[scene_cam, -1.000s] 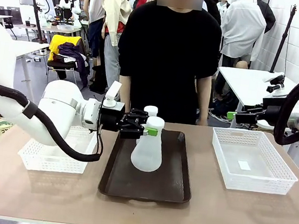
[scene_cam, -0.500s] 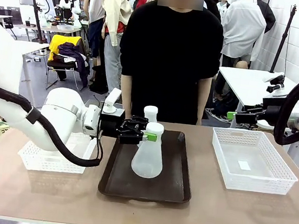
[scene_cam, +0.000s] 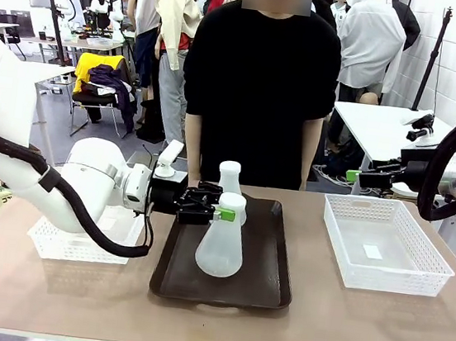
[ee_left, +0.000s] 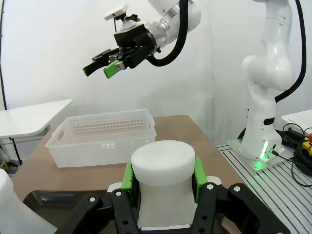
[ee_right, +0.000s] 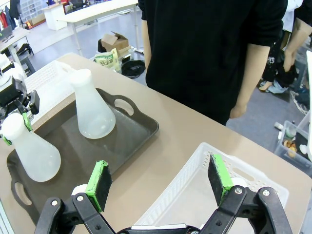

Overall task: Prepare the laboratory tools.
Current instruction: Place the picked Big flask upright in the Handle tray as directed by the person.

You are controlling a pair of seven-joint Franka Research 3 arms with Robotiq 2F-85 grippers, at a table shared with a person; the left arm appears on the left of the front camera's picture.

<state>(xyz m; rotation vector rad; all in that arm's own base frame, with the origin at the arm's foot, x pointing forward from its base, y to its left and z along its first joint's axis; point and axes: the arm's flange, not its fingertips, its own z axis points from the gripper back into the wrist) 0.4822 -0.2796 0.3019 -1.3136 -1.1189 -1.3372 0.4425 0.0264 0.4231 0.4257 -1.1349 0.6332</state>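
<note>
Clamping the neck of a frosted, translucent conical flask (scene_cam: 221, 244), the left gripper (scene_cam: 219, 213) holds it on the dark brown tray (scene_cam: 268, 285), green pads tight either side. 2nd matching flask (scene_cam: 230, 176) stands at the tray's far end, w/ wide round base & narrow neck. Right gripper (ee_right: 161, 180) hangs w/ jaws spread wide, holding nothing, above a white mesh basket (scene_cam: 383, 260). 2 baskets total; other basket (scene_cam: 69, 242) at left. Smooth tan table (scene_cam: 358, 328); a person (scene_cam: 259, 83) stands opposite; busy lab room behind.

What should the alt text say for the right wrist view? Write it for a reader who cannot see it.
The right end effector hangs open above a white mesh basket. Beyond, two frosted flasks stand on a dark brown tray, the nearer gripped at its neck by the left end effector. A person in black stands across the table.
</note>
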